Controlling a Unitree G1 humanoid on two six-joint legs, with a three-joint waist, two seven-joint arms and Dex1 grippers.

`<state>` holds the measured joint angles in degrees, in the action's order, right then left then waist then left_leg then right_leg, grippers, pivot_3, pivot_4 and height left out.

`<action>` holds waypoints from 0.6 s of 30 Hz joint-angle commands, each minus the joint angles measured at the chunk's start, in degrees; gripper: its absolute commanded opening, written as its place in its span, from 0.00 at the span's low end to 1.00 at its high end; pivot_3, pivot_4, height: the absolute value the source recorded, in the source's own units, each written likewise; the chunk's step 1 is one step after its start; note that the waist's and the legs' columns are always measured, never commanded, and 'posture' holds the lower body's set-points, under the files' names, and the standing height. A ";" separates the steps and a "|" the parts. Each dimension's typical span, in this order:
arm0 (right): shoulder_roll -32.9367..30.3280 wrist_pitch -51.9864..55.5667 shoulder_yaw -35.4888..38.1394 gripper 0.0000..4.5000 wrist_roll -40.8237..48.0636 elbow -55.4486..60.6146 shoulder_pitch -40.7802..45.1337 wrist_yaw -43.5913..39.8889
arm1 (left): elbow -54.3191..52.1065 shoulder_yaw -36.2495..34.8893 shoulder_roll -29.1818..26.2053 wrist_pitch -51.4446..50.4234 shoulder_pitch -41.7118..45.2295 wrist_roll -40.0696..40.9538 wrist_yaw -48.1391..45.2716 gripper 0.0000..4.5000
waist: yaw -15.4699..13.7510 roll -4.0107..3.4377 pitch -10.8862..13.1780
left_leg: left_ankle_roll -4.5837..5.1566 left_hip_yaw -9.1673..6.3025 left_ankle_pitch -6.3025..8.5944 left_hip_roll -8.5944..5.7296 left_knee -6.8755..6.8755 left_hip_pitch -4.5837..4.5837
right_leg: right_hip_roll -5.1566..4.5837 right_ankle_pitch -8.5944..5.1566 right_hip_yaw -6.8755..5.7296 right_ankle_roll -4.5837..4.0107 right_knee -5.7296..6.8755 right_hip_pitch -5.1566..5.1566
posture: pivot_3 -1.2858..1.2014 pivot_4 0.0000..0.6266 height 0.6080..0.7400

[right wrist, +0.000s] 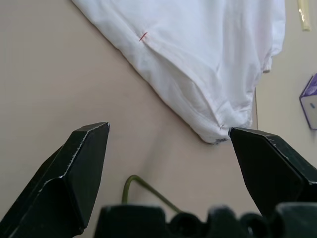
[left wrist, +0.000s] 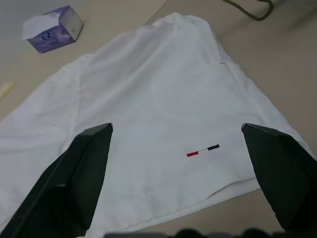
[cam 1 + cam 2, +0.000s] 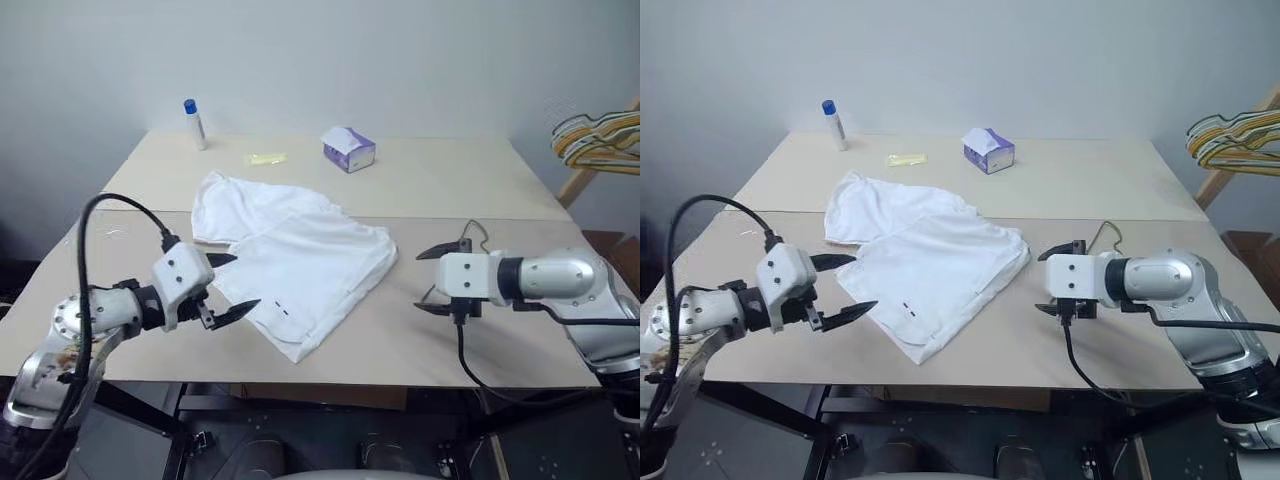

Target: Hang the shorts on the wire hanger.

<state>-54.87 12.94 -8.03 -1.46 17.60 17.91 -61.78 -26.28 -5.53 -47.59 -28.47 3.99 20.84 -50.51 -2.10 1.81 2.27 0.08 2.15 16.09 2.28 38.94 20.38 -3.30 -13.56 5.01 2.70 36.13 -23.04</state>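
While both arms hover over the near edge of the worktop, the head views show the shorts lying flat and a bit rumpled around the middle of it, one leg reaching toward the near edge. The left hand sits just off the shorts' left side, fingers spread wide, nothing in them. The right hand is over bare wood to the right of the cloth, also gaping open and empty. Toward the far edge there's a small bottle with a blue cap, a yellowish strip and a purple tissue box. A bunch of coloured hangers hangs past the far right corner.

Left wrist view: fingers wide apart over the white cloth, with a tiny red and black mark between them.

Right wrist view: open fingers above bare worktop, the shorts' hem ahead, and a thin olive wire curving in near the hand. That wire belongs to a clothes hanger.
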 commanded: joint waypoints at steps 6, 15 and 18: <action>-1.08 3.00 3.05 1.00 -0.66 4.53 -2.22 2.71 | -0.98 10.95 -0.14 2.03 0.83 -2.55 -4.88 1.00 | 1.33 0.00 0.00 | 0.00 0.01 0.00 -0.01 0.01 -0.02 | 0.00 0.00 0.01 0.00 0.00 0.02 | 0.52 0.00 1.00; -0.50 3.80 2.16 1.00 -1.36 5.76 -2.79 4.73 | 5.79 19.61 4.32 2.63 2.08 -9.56 -1.82 1.00 | 2.80 0.00 0.00 | 0.00 -0.01 0.00 -0.03 0.01 -0.02 | 0.00 0.00 0.03 0.00 0.01 0.02 | 0.52 0.00 1.00; -0.16 3.63 1.70 1.00 -1.43 5.61 -2.43 5.02 | 9.90 21.09 6.02 5.72 1.37 -12.09 -0.92 1.00 | 2.97 0.00 0.00 | 0.00 -0.01 0.00 -0.03 0.01 -0.03 | 0.00 0.00 0.04 0.01 -0.01 0.03 | 0.52 0.00 1.00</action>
<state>-55.22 16.63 -7.38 -2.68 21.96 14.73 -57.30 -17.43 15.04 -42.08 -24.69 5.01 9.91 -52.12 0.87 1.81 2.27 0.08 2.14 16.09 2.24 38.94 20.35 -3.30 -13.56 5.06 2.70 36.12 -23.01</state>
